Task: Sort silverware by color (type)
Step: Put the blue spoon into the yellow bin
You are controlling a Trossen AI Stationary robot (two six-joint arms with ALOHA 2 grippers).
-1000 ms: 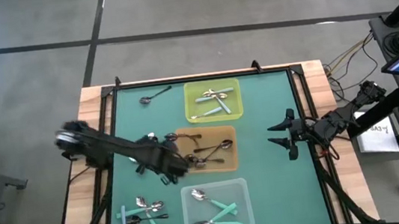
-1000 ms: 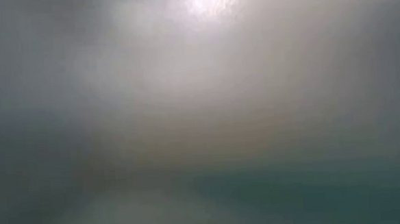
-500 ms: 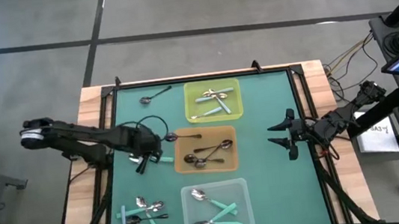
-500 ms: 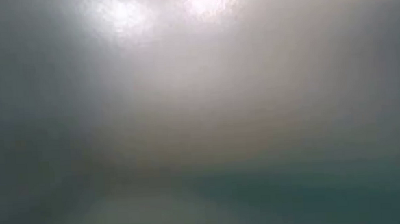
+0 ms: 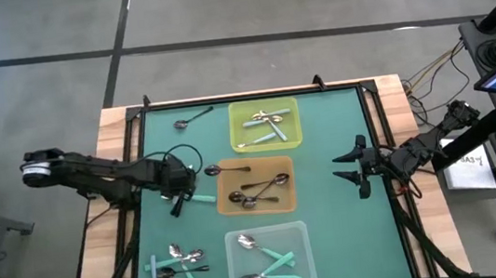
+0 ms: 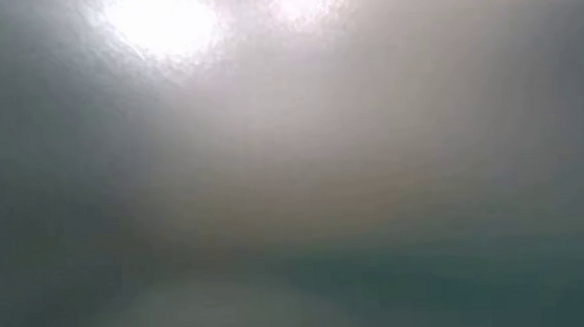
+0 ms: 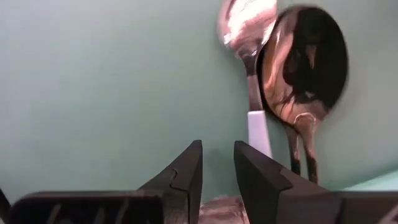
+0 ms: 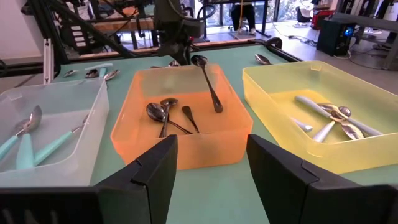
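My left gripper points down at the green mat just left of the orange tray. Its fingers stand a narrow gap apart with bare mat between the tips. Beside them lie a teal-handled spoon and a dark shiny spoon; neither touches the fingers. Another dark spoon leans its handle over the orange tray's left rim, its bowl outside. My right gripper waits open at the right of the mat. The low view shows only haze.
A yellow tray with shiny spoons stands at the far middle, and a clear tray with teal-handled spoons at the near middle. Loose mixed spoons lie at the near left. One dark spoon lies at the far left.
My left gripper has swung from above the orange tray's near-left corner toward the table's left edge and a little toward its far edge. It has also come down toward the mat and rolled at the wrist. The gap between its fingers looks unchanged. The teal-handled spoon now shows beside it.
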